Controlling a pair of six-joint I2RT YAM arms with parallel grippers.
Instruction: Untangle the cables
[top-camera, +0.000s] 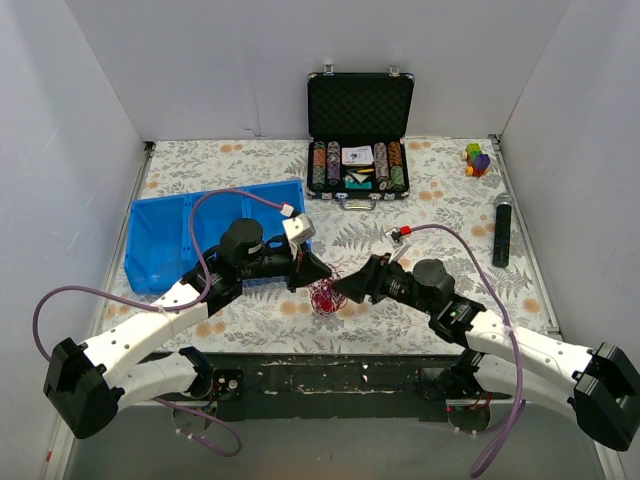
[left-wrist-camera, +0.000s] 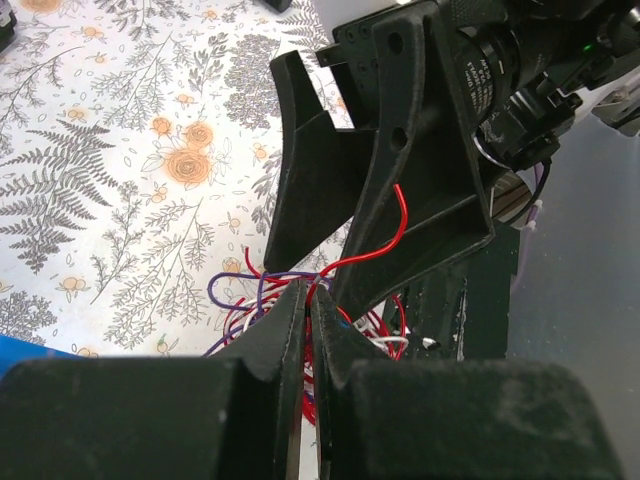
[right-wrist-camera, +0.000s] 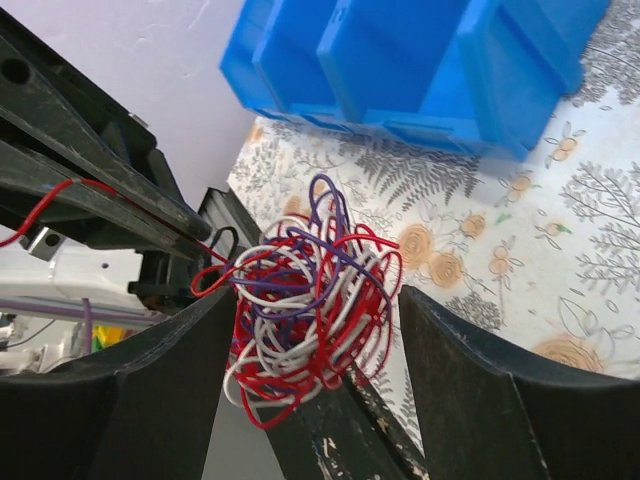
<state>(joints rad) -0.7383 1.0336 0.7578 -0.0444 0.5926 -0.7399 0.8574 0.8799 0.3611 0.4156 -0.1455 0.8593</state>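
The cables (top-camera: 325, 296) are one tight ball of thin red, white and purple wires near the table's front edge, between both grippers. My left gripper (top-camera: 322, 272) is shut, and a red strand (left-wrist-camera: 385, 240) of the ball is pinched at its tips (left-wrist-camera: 308, 292). More loops (left-wrist-camera: 235, 298) bulge out to the left behind the fingers. My right gripper (top-camera: 342, 287) is open, and the ball (right-wrist-camera: 310, 300) sits between its two fingers (right-wrist-camera: 315, 296), close to the left one. The left gripper's fingers (right-wrist-camera: 110, 195) show at upper left of the right wrist view.
A blue bin (top-camera: 200, 240) lies at left behind the left arm. An open black case of poker chips (top-camera: 358, 140) stands at the back. A black marker-like stick (top-camera: 502, 230) and small coloured blocks (top-camera: 477, 158) lie at right. The ball hangs well above the table, behind its dark front edge.
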